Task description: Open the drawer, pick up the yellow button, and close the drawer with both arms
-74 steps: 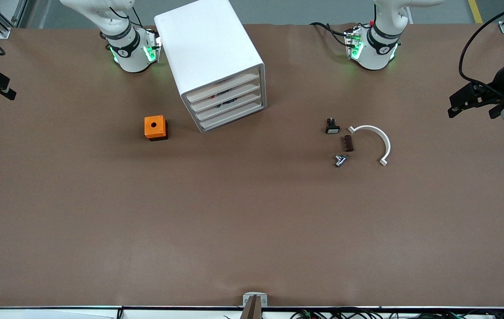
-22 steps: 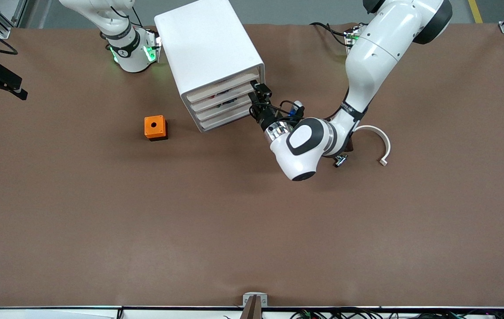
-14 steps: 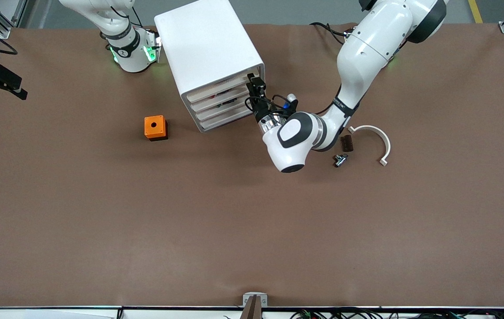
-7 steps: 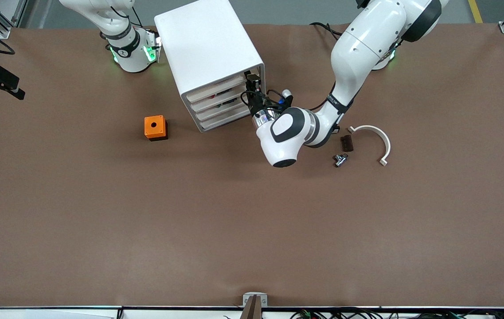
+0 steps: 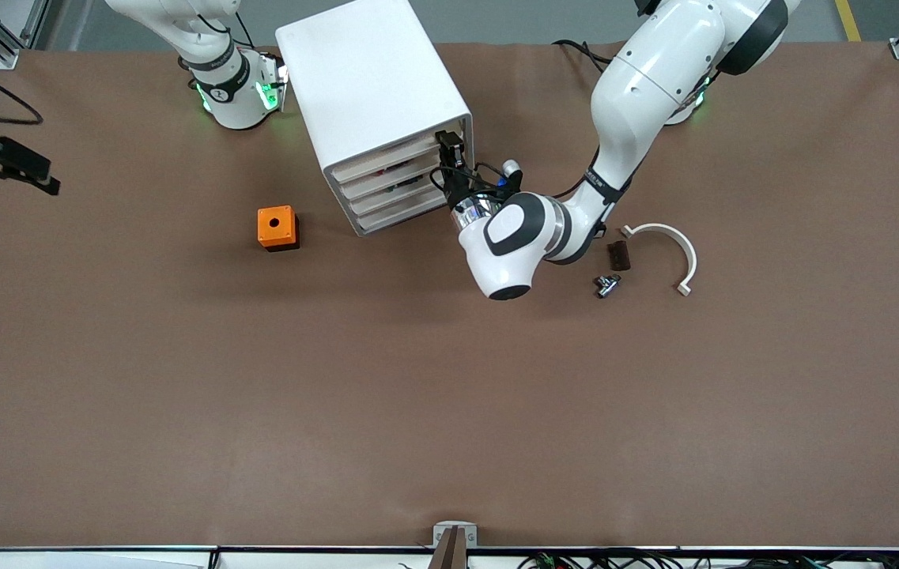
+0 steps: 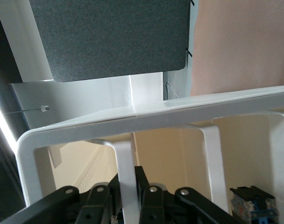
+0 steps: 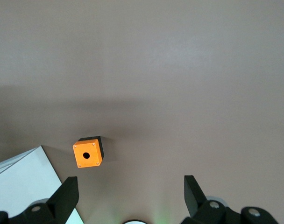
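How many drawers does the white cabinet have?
4, stacked in the cabinet front: the drawer uppermost, where the left tool is shut on its rim, then three lower drawers beneath.

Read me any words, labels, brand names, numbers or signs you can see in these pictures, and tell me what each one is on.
No text can be read.
The right arm has a small dark mark on its base band, too small to read.
The cabinet, the orange cube and the left gripper, shut on the drawer, show no lettering.

White top drawer (image 5: 398, 154) closed in cabinet (image 5: 370, 87).
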Tool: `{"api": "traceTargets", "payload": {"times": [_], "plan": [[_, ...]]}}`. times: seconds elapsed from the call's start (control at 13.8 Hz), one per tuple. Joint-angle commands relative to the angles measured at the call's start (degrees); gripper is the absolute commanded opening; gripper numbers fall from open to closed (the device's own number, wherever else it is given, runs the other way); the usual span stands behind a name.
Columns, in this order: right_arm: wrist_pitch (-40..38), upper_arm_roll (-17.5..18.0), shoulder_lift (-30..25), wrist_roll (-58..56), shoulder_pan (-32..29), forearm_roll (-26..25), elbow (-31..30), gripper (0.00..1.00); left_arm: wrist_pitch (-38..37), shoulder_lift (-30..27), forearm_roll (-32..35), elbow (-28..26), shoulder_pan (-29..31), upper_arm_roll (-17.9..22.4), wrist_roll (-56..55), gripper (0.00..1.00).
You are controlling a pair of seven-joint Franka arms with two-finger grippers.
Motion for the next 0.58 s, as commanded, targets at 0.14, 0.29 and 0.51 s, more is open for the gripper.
{"api": "traceTargets", "payload": {"times": [0.14,0.29,0.51], "plan": [[0.9,0.0,9.9,0.3,0.5,-0.4,4.2,0.99,2.7,0.2,-2.1,0.6,3.3,1.3,0.6,0.03],[2.3,0.1,9.9,3.7,1.5,1.4,4.0,1.0,3.4,0.2,-2.3,0.7,4.8,1.3,0.6,0.05],[2.7,0.2,9.7,17.0,5.4,7.3,3.8,1.0,3.7,0.2,-2.6,1.1,7.0,1.3,0.6,0.08]]}}
